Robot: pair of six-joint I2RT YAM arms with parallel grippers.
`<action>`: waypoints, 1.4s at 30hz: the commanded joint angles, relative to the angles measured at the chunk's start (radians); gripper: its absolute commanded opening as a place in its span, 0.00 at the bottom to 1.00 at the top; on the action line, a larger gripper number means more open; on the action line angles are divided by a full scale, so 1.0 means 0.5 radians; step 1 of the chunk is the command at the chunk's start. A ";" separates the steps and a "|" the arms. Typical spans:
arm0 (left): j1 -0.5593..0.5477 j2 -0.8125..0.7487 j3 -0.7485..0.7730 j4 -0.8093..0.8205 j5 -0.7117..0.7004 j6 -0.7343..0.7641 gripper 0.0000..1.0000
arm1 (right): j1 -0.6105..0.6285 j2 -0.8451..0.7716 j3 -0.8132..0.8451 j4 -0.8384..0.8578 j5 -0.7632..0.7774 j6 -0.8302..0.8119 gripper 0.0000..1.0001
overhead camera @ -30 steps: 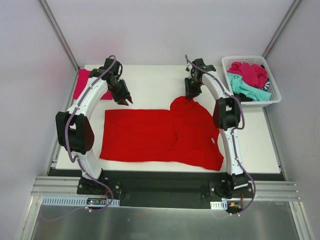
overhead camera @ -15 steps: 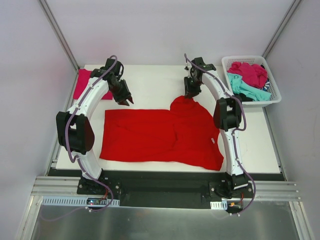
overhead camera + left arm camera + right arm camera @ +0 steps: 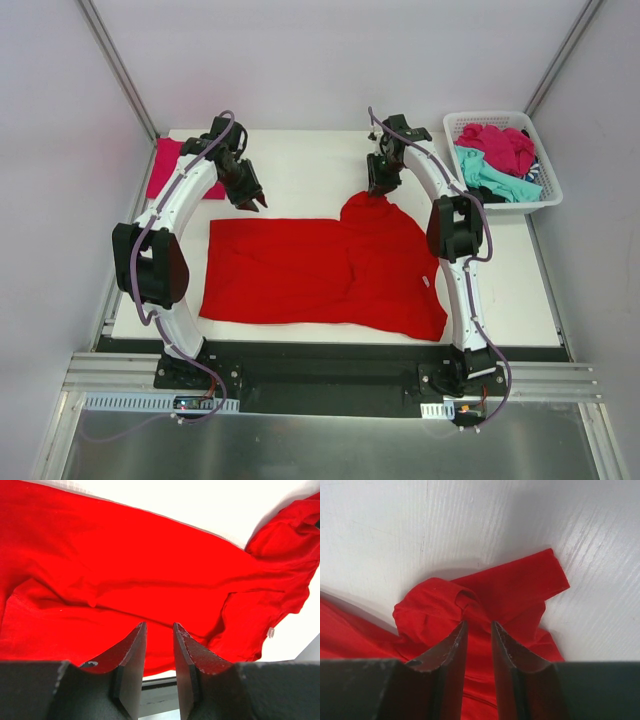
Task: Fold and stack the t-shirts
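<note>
The right end effector [image 3: 477, 624] has its two fingers slightly parted over a gathered knot of the red t-shirt [image 3: 300, 270]. The cloth bunches and puckers just below the fingertips, which have not yet pinched the shirt's far edge. A short flap of the shirt, probably a sleeve [image 3: 520, 582], juts out past the tips onto the bare desk [image 3: 310, 165]. In the overhead view the shirt rises to a rounded peak under this end effector. That suggests it is there to grip and lift the far right part and bring it over the body as a fold.

The left end effector [image 3: 159, 627] is narrowly parted and empty. It hangs above the shirt's far left edge without touching it, and the cloth shows through the slit between its fingers. It seems to be poised to take hold as well.

The shirt itself lies spread across the middle of the desk between the two arms. Its left half is flat, and its right half is rumpled and doubled over.

Well apart at the far left corner sits a pink t-shirt [image 3: 165, 165], laid flat, likely the start of the stack. At the far right, a white basket [image 3: 500, 117] holds a magenta t-shirt [image 3: 500, 145] and a teal t-shirt [image 3: 495, 180] in a heap, waiting to be folded.
</note>
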 commanded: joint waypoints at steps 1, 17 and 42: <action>-0.011 -0.085 0.015 -0.066 -0.028 0.000 0.27 | 0.008 -0.047 -0.001 0.048 -0.096 -0.003 0.29; -0.011 -0.067 0.030 -0.076 -0.031 0.006 0.27 | -0.041 0.015 -0.028 0.082 -0.157 0.025 0.29; -0.011 -0.064 0.036 -0.076 -0.019 0.006 0.28 | -0.081 0.070 -0.041 0.066 -0.258 0.018 0.28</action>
